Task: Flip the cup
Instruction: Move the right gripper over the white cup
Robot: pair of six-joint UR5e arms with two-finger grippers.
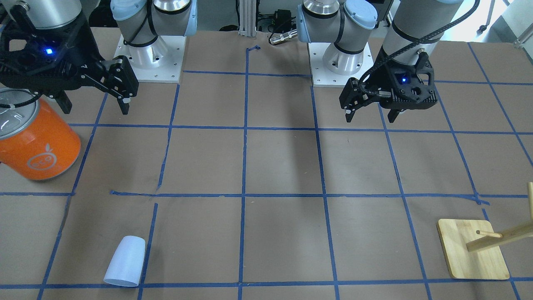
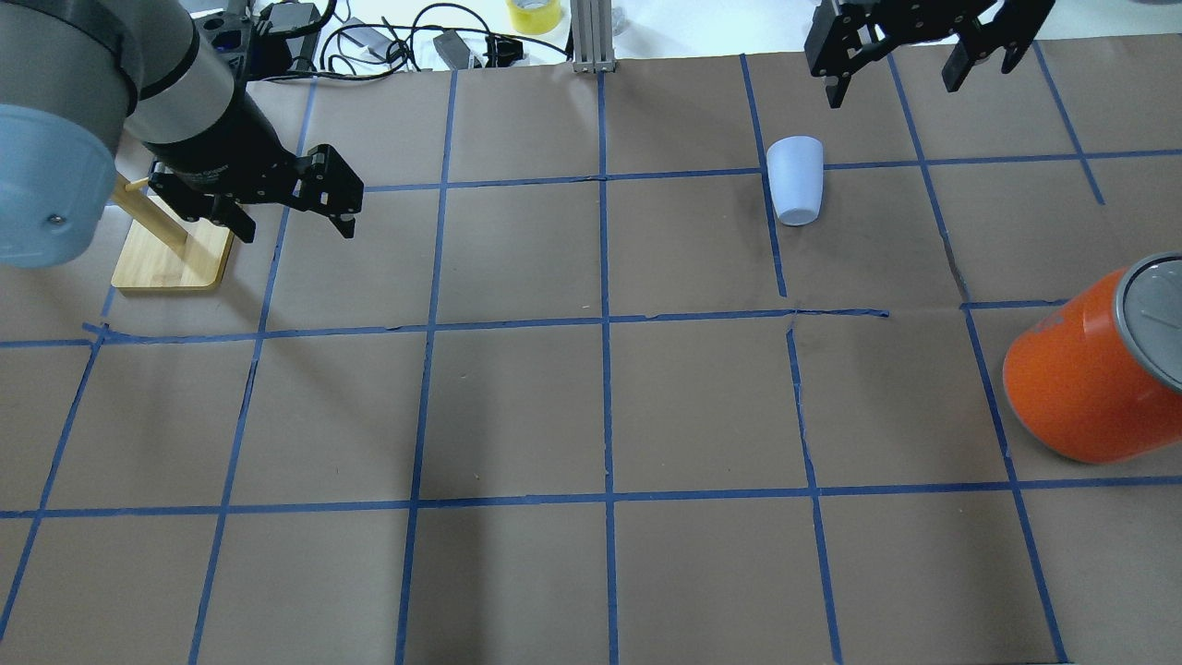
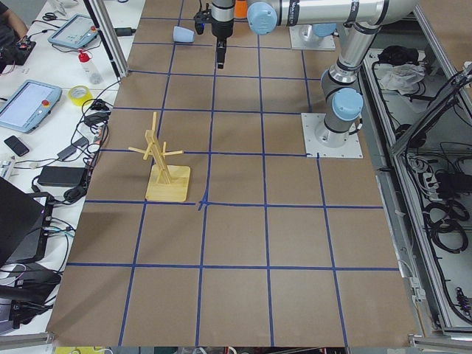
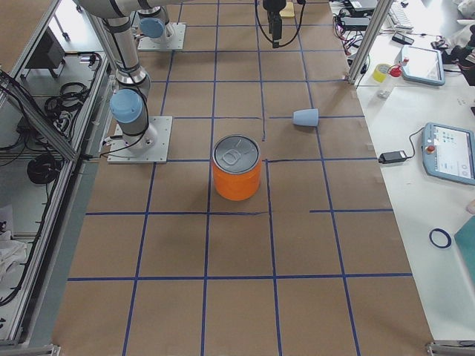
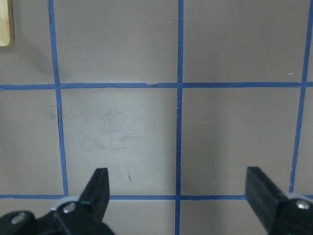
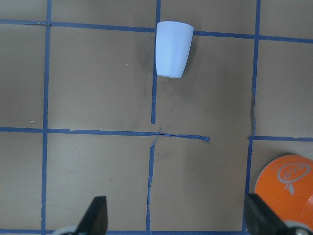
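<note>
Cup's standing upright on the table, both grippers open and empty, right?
Not quite. The cup lies on its side on the table, as the exterior right view shows. The left gripper and right gripper are open and empty.

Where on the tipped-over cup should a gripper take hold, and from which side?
Probably across the side wall of the cup, mid-length, coming down from above with the nearer right gripper. It lies on its side, wall round and tapered, mouth facing away from the robot.

Pale blue cup (image 1: pixel 125 261) lies apparently on its side.
</note>
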